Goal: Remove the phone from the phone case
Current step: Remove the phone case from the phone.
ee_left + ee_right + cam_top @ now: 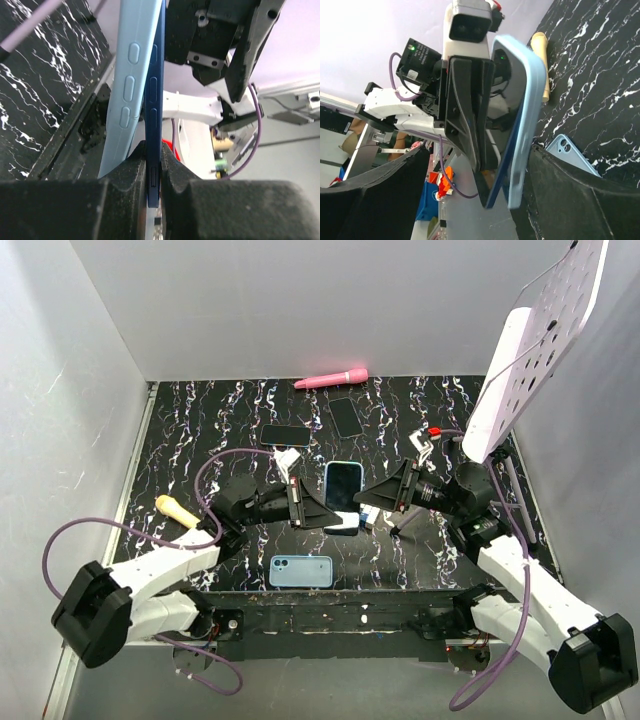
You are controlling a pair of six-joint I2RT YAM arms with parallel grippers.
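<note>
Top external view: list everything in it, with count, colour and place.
phone in case: one, dark blue in light blue, held mid-table
second case: one, light blue, flat at near edge
black phones: two, flat, beyond centre
pink cylinder: one, far edge
tan handle: one, left side
small red item: one, right of centre
perforated board: one, white, far right
table: black, white veins
left arm: white, jaws shut on the phone
right arm: white, jaws open around it

Probably a robotics lab: white booth walls (300, 300) box a black marbled table (200, 410), purple cables (100, 520) trailing.
</note>
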